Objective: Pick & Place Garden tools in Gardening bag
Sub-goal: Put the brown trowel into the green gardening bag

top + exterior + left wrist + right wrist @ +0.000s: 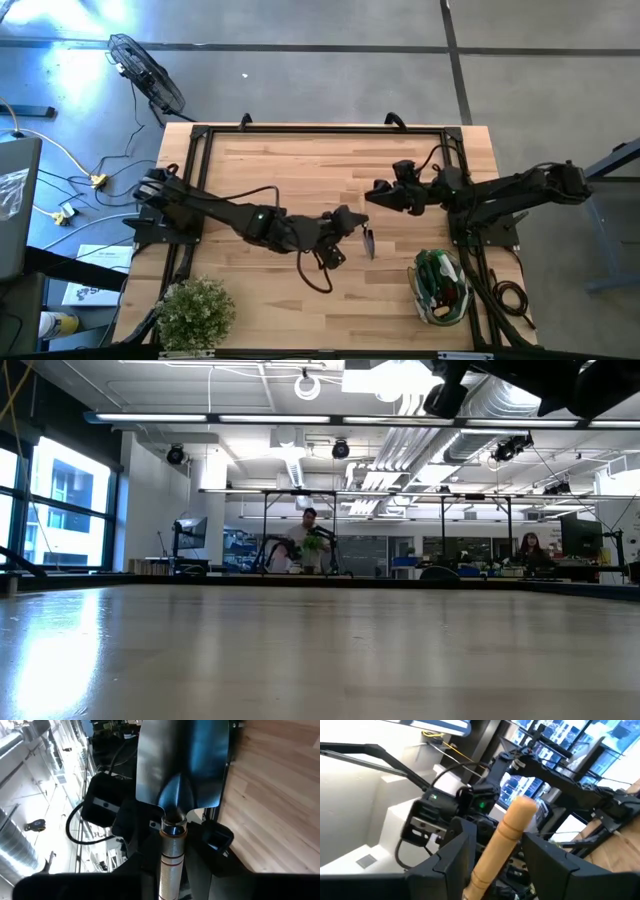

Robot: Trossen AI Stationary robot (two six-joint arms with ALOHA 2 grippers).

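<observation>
Trowel [177, 770] clamped in left gripper [172, 865]; right gripper [495, 855] grips wooden handle [502, 845].

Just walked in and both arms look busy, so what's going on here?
The left gripper holds a trowel by its handle, lifted over the middle of the table. The right gripper holds a wooden-handled tool above the table's right side. The bag, at the near right corner, already has tools inside.

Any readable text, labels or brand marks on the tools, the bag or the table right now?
None can be read. The trowel in the left gripper bears no lettering. The bag shows none. A printed sheet beside the table is too small to read.
</observation>
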